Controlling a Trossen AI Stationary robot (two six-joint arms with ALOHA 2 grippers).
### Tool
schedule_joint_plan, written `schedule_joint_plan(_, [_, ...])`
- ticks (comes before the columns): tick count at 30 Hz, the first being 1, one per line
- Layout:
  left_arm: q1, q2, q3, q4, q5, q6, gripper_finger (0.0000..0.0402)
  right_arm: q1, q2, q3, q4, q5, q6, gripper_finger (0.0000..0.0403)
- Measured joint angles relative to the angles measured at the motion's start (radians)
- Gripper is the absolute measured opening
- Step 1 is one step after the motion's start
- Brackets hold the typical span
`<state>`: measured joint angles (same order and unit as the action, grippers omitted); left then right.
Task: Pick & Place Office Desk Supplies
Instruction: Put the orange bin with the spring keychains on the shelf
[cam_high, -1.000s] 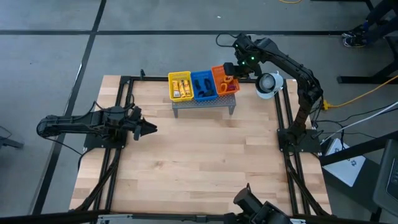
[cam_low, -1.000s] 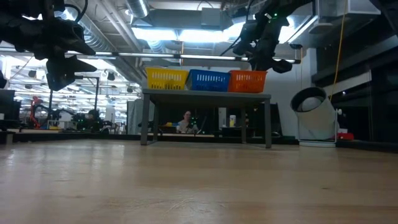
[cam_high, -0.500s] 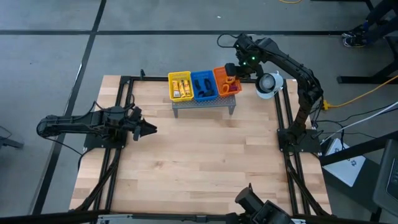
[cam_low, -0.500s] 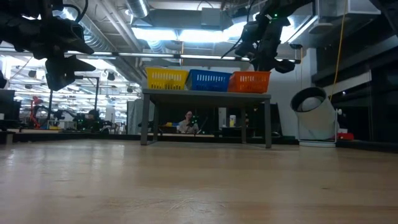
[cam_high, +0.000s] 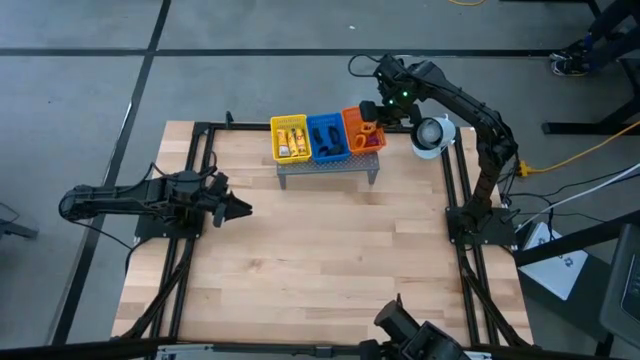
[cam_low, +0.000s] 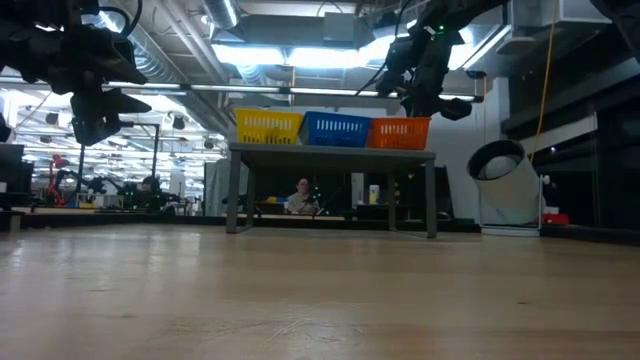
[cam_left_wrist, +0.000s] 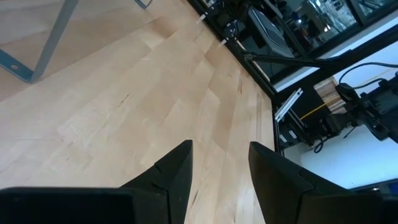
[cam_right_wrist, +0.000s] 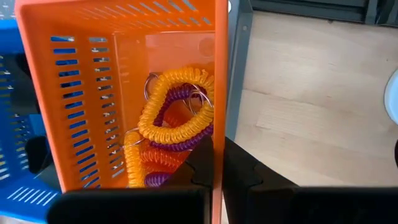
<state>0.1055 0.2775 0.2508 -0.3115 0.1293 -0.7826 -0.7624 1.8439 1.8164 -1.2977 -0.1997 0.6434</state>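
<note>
Three small trays stand side by side on a grey perforated stand (cam_high: 330, 172) at the table's far edge. The yellow tray (cam_high: 290, 138) holds yellow-and-white packets, the blue tray (cam_high: 326, 136) holds black clips. The orange tray (cam_high: 362, 130) holds orange, yellow and purple coiled loops (cam_right_wrist: 177, 127). My right gripper (cam_right_wrist: 217, 146) reaches down at the orange tray's right side and is shut on its wall. My left gripper (cam_high: 240, 208) hovers open near the table's left edge, nothing between its fingers (cam_left_wrist: 180, 168). My right gripper pinches the orange tray's right side wall (cam_right_wrist: 219, 118) at its rim, one finger (cam_right_wrist: 202, 162) inside the tray and the other outside. The fingers come steeply from above, pointing down. The tray sits on the grey stand, about level.
A white round object (cam_high: 432, 135) stands just right of the stand, close to my right arm. The wooden tabletop (cam_high: 320, 260) stretches wide in front of the stand. Black frame rails (cam_high: 455, 190) run along both sides. A person (cam_low: 300, 195) sits far behind the table.
The orange tray rocked in my right gripper's hold: half a second ago its right end stood a little raised, and it has settled back nearly level on the stand. Both arms have otherwise kept their places.
</note>
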Motion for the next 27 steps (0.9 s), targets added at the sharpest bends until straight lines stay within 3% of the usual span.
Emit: schedule_joint_plan(27, [0.0,0.0,0.0,0.0,0.004,-0.007,0.0155,0.009,-0.015,-0.082,0.069,-0.05,-0.003,0.0011])
